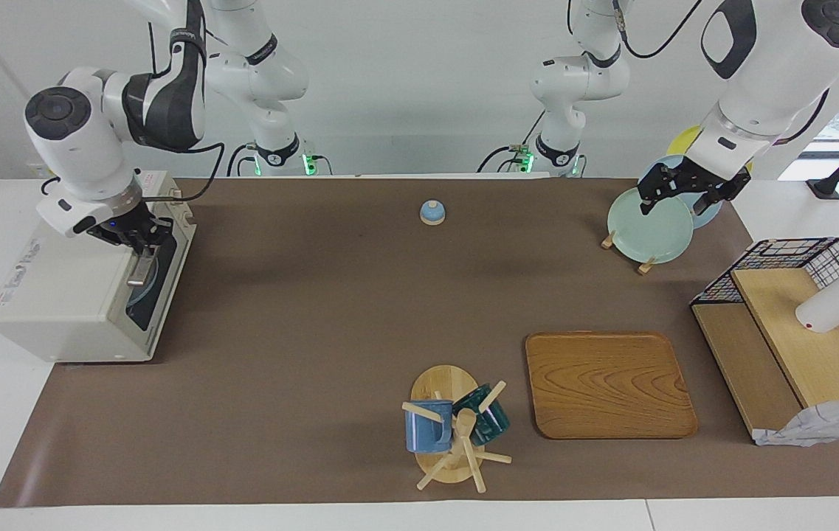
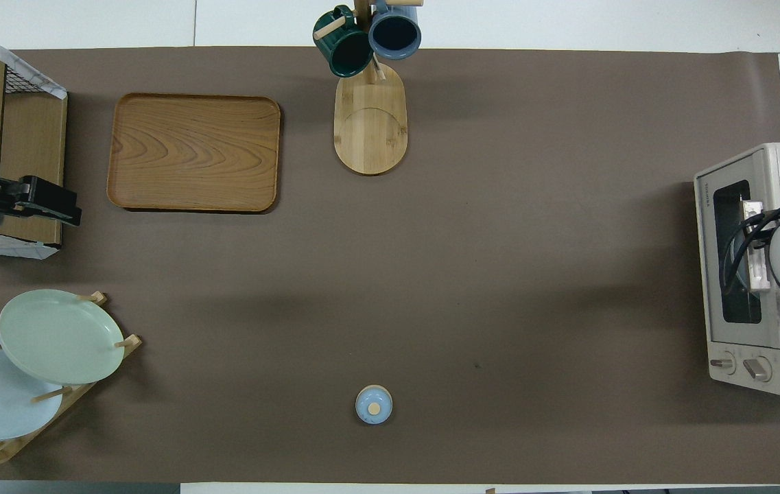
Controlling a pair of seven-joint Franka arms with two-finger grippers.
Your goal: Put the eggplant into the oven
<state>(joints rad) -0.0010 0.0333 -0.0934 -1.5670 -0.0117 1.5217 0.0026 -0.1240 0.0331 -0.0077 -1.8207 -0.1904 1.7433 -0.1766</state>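
Judging by how things lie, the task is nearly finished. The boxy off-white toaster oven [image 1: 72,295] with its dark glass door [image 2: 736,250] is seen closed at the right arm's end of the brown desk [image 1: 330,310]. No slender dark purple eggplant is visible anywhere on the desk; it is presumably shut inside the oven, though that cannot be confirmed. The right pincer [image 1: 140,247] is placed at the door's metal bar handle [image 1: 140,271]; whether its grip is shut or slack cannot be told. The left pincer [image 1: 685,193] is held wide and empty over the left arm's end of the desk, waiting. Only letting go and withdrawal seem left.
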